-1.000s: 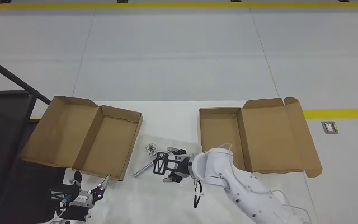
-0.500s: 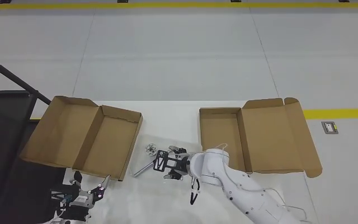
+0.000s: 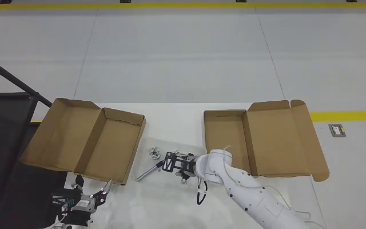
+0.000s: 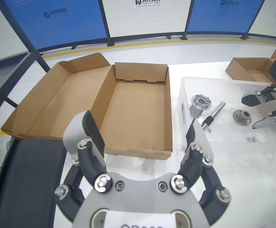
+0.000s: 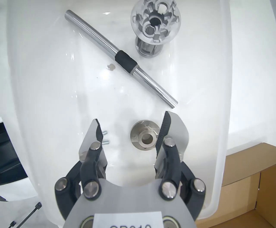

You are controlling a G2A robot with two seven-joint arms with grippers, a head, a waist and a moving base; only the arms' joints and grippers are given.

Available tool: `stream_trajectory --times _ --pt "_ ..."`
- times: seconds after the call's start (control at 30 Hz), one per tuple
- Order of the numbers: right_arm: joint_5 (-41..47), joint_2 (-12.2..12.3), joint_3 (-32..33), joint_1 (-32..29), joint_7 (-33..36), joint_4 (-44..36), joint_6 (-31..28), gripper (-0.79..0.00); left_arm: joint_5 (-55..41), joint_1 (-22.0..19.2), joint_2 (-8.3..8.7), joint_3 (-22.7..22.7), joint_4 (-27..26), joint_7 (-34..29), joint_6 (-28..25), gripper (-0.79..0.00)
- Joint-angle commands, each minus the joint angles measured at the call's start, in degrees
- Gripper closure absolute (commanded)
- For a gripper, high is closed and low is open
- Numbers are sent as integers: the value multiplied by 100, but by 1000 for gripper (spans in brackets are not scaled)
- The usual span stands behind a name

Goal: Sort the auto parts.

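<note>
Right gripper [image 5: 132, 122], partly closed and empty, straddles the flanged hub [image 5: 144, 138] off-centre; closing may shove it toward the steel rod [image 5: 120, 58] at nine o'clock and miss.

A pale grey floor [image 3: 183, 51] is spreading out beyond the white table [image 3: 171, 117], with thin seams crossing it in large slabs. A yellow line [image 3: 183, 5] is running along its far edge, and a shorter yellow stripe [image 3: 343, 116] is showing at one side, with a small plate [image 3: 338, 130] lying on the floor just beside it. Behind the line, blue partition panels [image 4: 64, 26] are standing on either side of a white pegboard panel [image 4: 146, 17], held by black posts [image 4: 103, 21] on flat feet. A black metal frame [image 3: 23, 86] is slanting over a dark surface [image 3: 11, 149] beside the table. Even light is falling throughout.
</note>
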Motion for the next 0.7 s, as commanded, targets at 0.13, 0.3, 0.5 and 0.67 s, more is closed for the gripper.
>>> stream_trajectory --times 0.13,0.3,0.5,0.67 --pt "-133 -24 40 -9 -57 133 59 -557 0 0 0 0 0 0 0 -785" --pt "-206 -65 45 24 43 249 127 -585 0 0 0 0 0 0 0 -785" --pt "-163 -144 12 91 63 435 80 -471 0 0 0 0 0 0 0 -785" --pt "-178 -208 -11 143 130 577 135 -391 0 0 0 0 0 0 0 -785"
